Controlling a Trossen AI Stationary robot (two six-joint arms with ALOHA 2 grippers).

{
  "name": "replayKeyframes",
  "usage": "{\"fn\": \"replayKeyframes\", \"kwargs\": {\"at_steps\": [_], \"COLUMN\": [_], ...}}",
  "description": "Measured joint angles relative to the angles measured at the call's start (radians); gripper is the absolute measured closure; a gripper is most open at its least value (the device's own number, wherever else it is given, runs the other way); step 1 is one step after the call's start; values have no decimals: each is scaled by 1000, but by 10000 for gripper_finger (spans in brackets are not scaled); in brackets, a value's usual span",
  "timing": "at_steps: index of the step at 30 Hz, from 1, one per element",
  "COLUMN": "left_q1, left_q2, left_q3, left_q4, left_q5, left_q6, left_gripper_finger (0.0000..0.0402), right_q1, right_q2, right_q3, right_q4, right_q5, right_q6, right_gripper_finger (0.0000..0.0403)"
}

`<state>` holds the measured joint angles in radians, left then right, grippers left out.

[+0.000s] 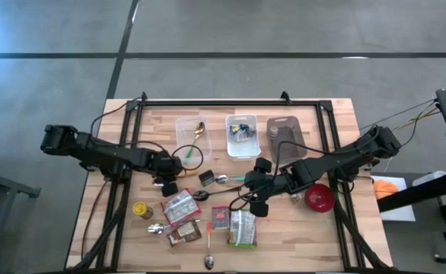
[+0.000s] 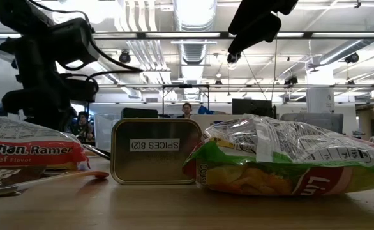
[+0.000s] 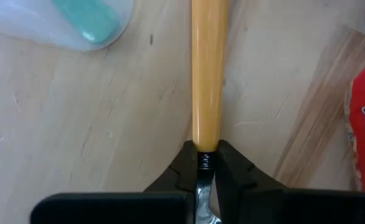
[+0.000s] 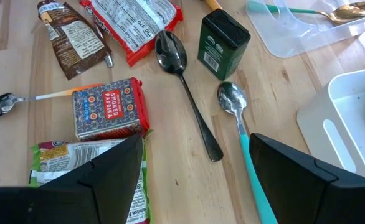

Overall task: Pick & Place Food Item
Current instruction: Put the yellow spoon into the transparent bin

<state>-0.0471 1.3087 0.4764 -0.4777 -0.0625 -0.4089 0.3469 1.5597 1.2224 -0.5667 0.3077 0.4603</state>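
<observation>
The left gripper [image 3: 205, 163] is closed on a utensil with a long orange-yellow handle [image 3: 207, 74], pinching it at the neck where the handle meets the metal. That utensil is not food, so I judge the step well done only if it is lifted straight and put aside without dragging the red ramen noodle packet [image 1: 179, 205] just beside it, which lies toward the left of the front half of the wooden tabletop [image 1: 345, 228]. The right gripper [image 4: 195, 163] hangs with its fingers wide apart and holds nothing, over the middle of the tabletop.

Around it lie a black metal spoon [image 4: 182, 81], a teal-handled spoon [image 4: 241, 134], a dark green spice tin [image 4: 223, 38] and a red smoked paprika tin [image 4: 111, 109]. These crowd the approach. Clear plastic bins [image 1: 193, 137] stand along the back edge.
</observation>
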Motion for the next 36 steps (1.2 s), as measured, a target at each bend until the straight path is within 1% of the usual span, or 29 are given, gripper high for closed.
{"fn": "replayKeyframes", "kwargs": {"at_steps": [8,12,20,21,22,26,28,29,31,36], "left_q1": [-22,-45,-113,-123,-135,-176,-193,-201,-215,-236], "left_q2": [-2,-5,-10,-10,-10,-11,-11,-11,-12,-12], "left_q3": [18,58,133,142,151,199,219,229,248,301], "left_q4": [-23,-87,-121,-128,-138,-173,-188,-189,-189,-189], "left_q5": [23,86,79,74,70,72,62,59,59,55], "left_q6": [-40,-49,-61,-62,-64,-72,-74,-75,-74,-62], "left_gripper_finger": [382,382,382,382,382,383,383,383,383,383], "right_q1": [0,0,0,0,0,-11,-12,-12,-8,-10], "right_q2": [0,0,0,0,0,9,10,10,9,10], "right_q3": [0,0,0,0,0,0,-1,-1,-1,-1], "right_q4": [1,2,4,4,3,3,2,4,5,4], "right_q5": [0,0,0,18,90,486,638,690,749,758], "right_q6": [0,0,0,3,11,27,29,30,30,30], "right_gripper_finger": [110,110,110,110,110,110,110,110,110,110]}}
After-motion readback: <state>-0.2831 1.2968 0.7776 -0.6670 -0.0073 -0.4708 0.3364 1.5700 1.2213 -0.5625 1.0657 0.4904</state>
